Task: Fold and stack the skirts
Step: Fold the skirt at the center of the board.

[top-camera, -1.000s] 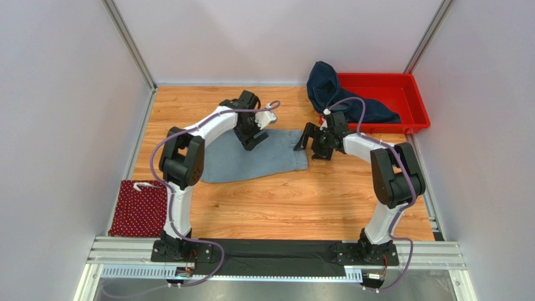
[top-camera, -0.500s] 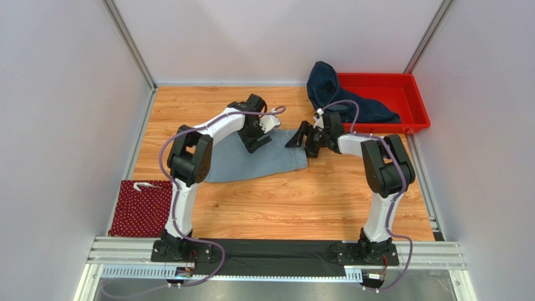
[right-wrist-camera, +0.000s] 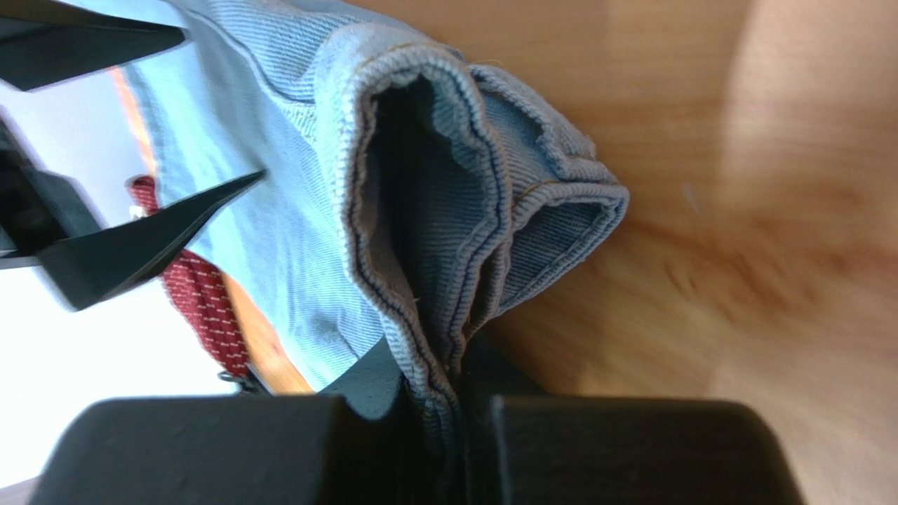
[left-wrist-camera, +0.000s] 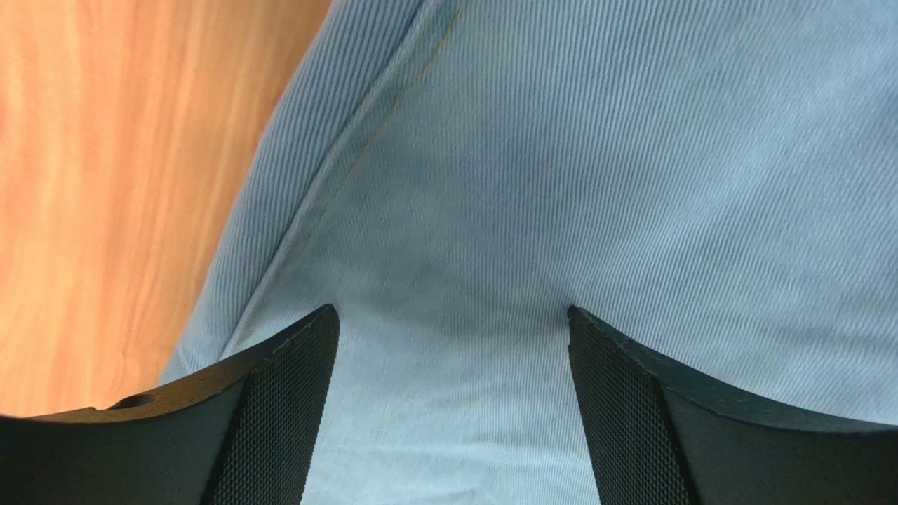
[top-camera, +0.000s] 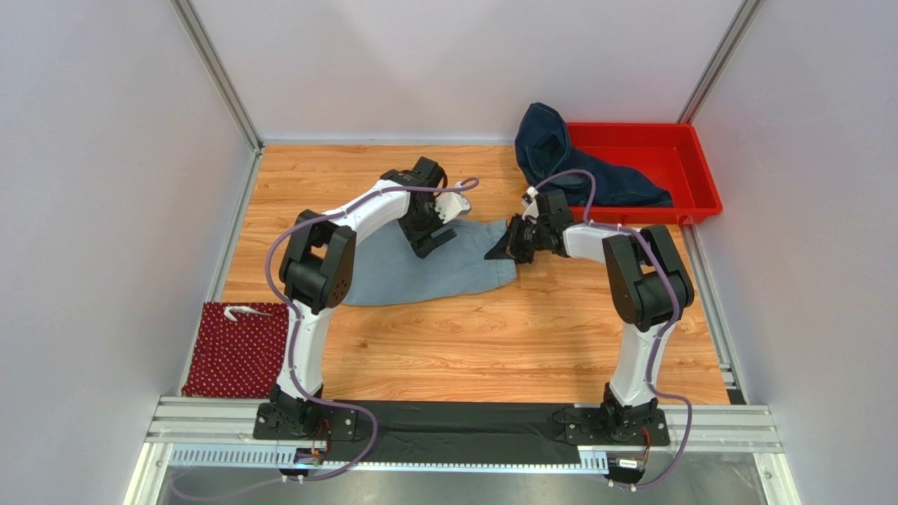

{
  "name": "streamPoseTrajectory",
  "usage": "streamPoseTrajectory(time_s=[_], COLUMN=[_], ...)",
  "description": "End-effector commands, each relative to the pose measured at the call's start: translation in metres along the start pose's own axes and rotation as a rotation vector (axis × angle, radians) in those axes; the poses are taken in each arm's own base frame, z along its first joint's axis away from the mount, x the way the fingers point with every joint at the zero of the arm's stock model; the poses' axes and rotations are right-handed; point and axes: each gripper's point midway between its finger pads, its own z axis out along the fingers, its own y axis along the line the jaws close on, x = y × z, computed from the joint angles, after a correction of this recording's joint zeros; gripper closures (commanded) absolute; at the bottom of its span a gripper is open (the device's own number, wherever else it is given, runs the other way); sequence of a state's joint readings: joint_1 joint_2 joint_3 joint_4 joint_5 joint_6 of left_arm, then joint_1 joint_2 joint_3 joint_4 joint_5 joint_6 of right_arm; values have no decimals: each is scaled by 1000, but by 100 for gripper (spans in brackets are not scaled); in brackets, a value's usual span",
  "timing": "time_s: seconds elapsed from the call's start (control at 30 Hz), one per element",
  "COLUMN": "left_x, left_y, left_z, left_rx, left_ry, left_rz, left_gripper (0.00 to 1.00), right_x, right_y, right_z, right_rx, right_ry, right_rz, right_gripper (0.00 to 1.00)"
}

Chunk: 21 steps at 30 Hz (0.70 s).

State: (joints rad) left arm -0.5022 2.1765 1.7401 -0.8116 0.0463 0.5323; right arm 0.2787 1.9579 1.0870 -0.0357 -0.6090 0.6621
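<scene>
R end effector [right-wrist-camera: 455, 391] pinches denim skirt [top-camera: 422, 268].

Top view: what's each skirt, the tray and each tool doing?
light blue skirt: spread out, one corner pinched.
dark red skirt: flat by the near left edge.
navy skirt: bunched, spilling over the tray.
red tray: holds part of navy skirt.
left tool: open over light blue skirt.
right tool: shut on light blue skirt.

Top camera looks down — 2 wrist cameras close on light skirt [top-camera: 422, 271].
</scene>
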Motion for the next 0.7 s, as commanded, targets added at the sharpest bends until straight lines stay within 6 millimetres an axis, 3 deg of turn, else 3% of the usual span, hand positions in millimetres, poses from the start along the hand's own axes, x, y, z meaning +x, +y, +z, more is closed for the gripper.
streamPoseTrajectory(time_s=[0.0, 0.07, 0.1, 0.17, 0.2, 0.27, 0.4, 0.53, 0.6, 0.67], left_x=[-13, -12, -9, 4, 21, 34, 62, 65, 61, 56], left_y=[0, -10, -2, -1, 4, 7, -6, -15, -23, -30], left_z=[-53, -69, -87, -90, -89, -81, -57, -43, -33, -27], left_rx=[22, 86, 76, 95, 82, 72, 112, 153, 209, 260], left_ry=[-103, -160, -200, -205, -182, -164, -81, -73, -78, -79], left_rz=[-10, -38, -66, -112, -144, -178, -230, -258, -285, -310], left_gripper=[14, 12, 12, 12, 12, 12, 13, 15, 17, 23], right_x=[-13, -7, -9, -3, -6, -4, -15, -21, -31, -33], right_y=[22, 18, 11, 5, -5, -11, -26, -25, -15, -8], right_z=[-28, -40, -45, -61, -69, -84, -110, -135, -145, -153], right_rx=[52, 109, 158, 244, 306, 380, 542, 652, 693, 730], right_ry=[-38, -5, -11, 21, 15, 26, -8, -23, -60, -67], right_rz=[-82, -85, -140, -172, -213, -236, -294, -343, -388, -416], right_gripper=[100, 100, 100, 100, 100, 100, 100, 100, 100, 100])
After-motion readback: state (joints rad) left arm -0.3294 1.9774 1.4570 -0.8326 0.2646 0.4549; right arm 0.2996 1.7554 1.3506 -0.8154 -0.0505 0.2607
